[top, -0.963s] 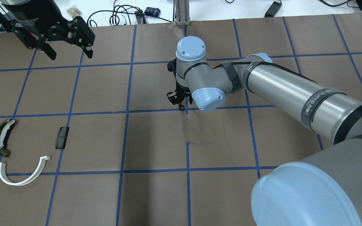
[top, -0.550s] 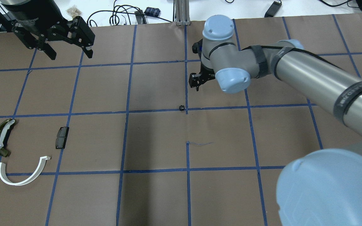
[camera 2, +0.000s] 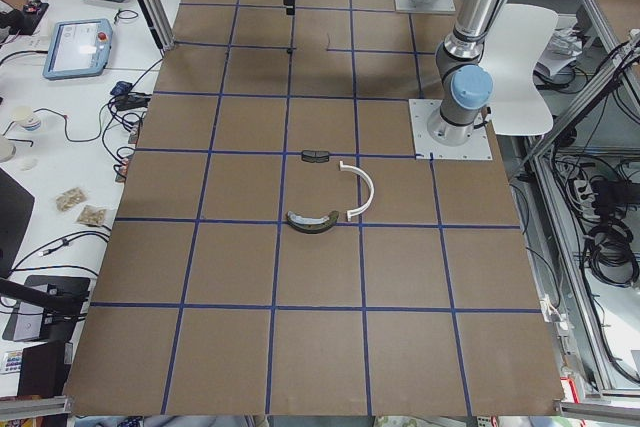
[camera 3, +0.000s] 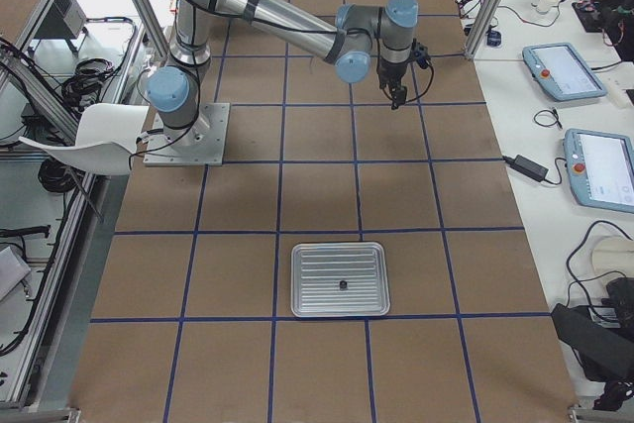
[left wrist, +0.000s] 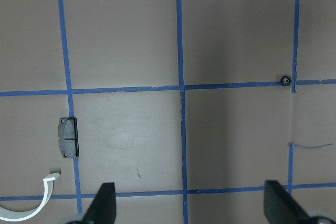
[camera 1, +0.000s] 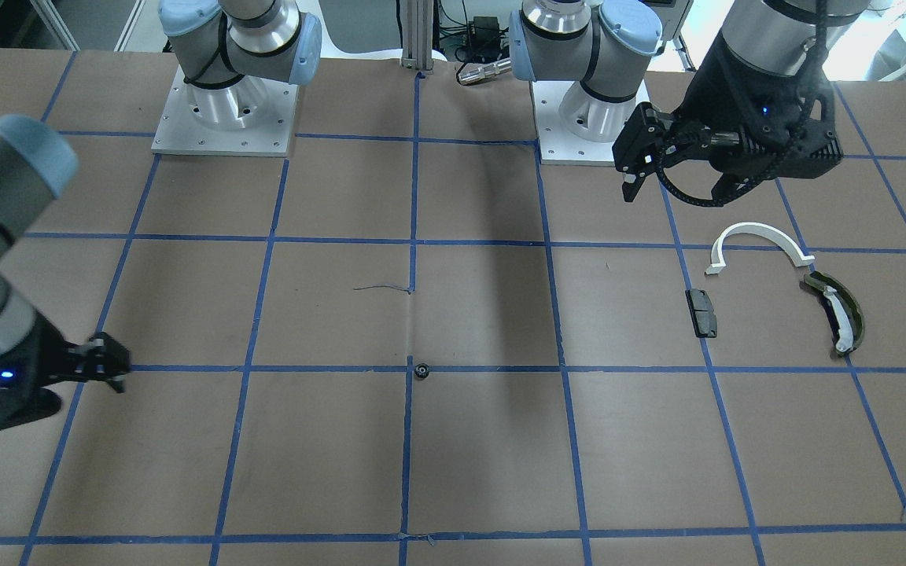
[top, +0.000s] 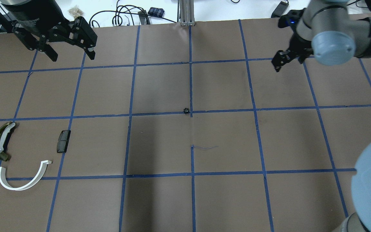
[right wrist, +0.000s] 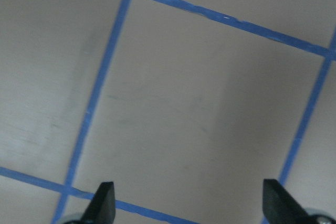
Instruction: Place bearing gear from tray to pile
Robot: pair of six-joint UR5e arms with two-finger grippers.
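The left gripper is held beyond the pile, fingers spread and empty. The right gripper, likewise spread, is farther off. A tiny black gear is laid well apart from the pile; its teeth are barely made out.

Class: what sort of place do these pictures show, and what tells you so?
Probably a robotics lab: two arm bases bolted to a table gridded with blue tape, teach pendants on the side bench, cables trailing behind.

bearing gear: centre of table | block: well to its left | curved piece: left of block | half-ring: robot-side of both
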